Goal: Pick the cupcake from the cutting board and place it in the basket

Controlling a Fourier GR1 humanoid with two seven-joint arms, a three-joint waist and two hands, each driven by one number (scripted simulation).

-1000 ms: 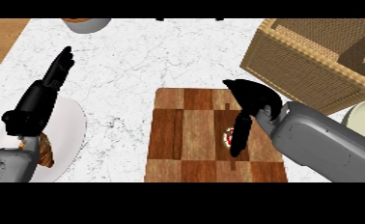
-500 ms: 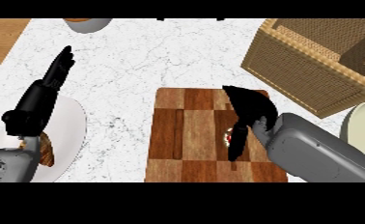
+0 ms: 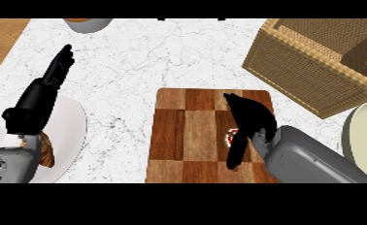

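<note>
Over the cutting board (image 3: 193,136) the right hand (image 3: 251,122) sits curled down on the cupcake (image 3: 233,137), its thumb running along the cake's right side and its fingers arched above, so that only a sliver of red and white shows beside the palm. Compared with a second ago, the hand has drawn in towards the robot and a little towards the board's left edge; half a second ago it was already nearly where it is now, and the forearm has slid slightly lower in the view. The cupcake has kept its place on the board, tucked under the hand near the right side, and I cannot tell whether it has left the wood.

Beyond the right hand and off to its right stands the wicker basket (image 3: 301,69), resting on the marbled worktop (image 3: 143,69), apart from the board; what shows of its inside looks dark and I see nothing in it. A pale rounded dish edge (image 3: 355,132) shows just right of the forearm.

The left hand (image 3: 43,93) rests open at the left edge, fingers straight and pointing away, unchanged from before. Beneath it lies a white plate (image 3: 72,127) with a brown item (image 3: 46,151) on it, partly hidden. A bowl's rim (image 3: 90,24) peeks in at the far edge.
</note>
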